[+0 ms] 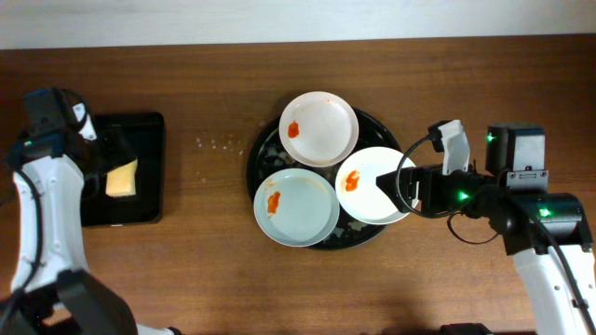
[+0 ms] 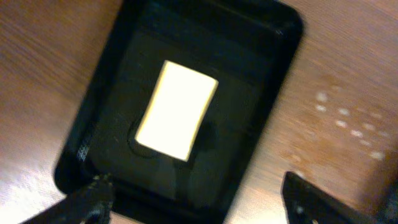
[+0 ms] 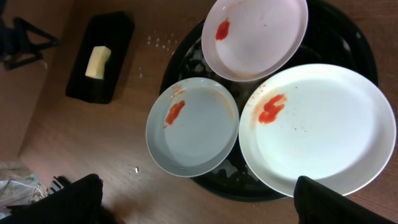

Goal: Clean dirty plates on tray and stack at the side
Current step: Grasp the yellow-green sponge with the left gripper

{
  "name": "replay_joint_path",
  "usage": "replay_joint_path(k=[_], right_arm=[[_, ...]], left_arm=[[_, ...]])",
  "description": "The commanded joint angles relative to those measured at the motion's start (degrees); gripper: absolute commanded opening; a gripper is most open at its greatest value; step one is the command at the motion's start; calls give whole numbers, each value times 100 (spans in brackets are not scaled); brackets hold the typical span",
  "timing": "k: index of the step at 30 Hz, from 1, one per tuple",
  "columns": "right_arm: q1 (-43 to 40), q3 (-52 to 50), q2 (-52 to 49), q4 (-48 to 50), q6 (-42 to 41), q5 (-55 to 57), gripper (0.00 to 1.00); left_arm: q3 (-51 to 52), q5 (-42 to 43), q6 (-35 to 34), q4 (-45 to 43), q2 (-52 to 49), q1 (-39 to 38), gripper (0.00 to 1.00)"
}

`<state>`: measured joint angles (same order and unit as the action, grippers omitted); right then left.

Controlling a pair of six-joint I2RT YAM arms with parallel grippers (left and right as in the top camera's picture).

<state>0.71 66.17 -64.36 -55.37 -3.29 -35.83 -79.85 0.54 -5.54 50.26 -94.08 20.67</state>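
Note:
Three plates lie on the round black tray [image 1: 261, 154], each with a red-orange smear: a far plate [image 1: 319, 128], a pale bluish plate [image 1: 296, 207] at front left, and a white plate [image 1: 368, 186] on the right. In the right wrist view they are the far plate [image 3: 258, 34], the bluish plate [image 3: 193, 127] and the white plate [image 3: 320, 130]. My right gripper [image 3: 199, 202] is open and empty, hovering at the white plate's right edge. My left gripper [image 2: 199, 205] is open above the yellow sponge [image 2: 177, 109], apart from it.
The sponge lies in a small black rectangular tray [image 2: 273, 50] at the table's left [image 1: 149, 130]. Pale crumbs or droplets [image 1: 216, 142] dot the wood between the two trays. The round tray [image 3: 348, 43] looks wet between the plates.

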Motion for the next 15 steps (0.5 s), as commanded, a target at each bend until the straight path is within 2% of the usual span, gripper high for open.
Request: replay_joint_path(k=[1, 3, 6, 15], right_arm=[[-35, 114, 28, -13, -44, 52, 99], [-35, 114, 28, -17, -44, 52, 99], [-35, 114, 28, -15, -44, 52, 99], [-35, 114, 28, -26, -44, 52, 99]], left_arm=[[-76, -15, 824, -280, -505, 105, 81], [-76, -87, 1274, -531, -767, 109, 75], [-76, -131, 1292, -831, -1058, 168, 72], [-76, -315, 1235, -890, -1786, 179, 72]])
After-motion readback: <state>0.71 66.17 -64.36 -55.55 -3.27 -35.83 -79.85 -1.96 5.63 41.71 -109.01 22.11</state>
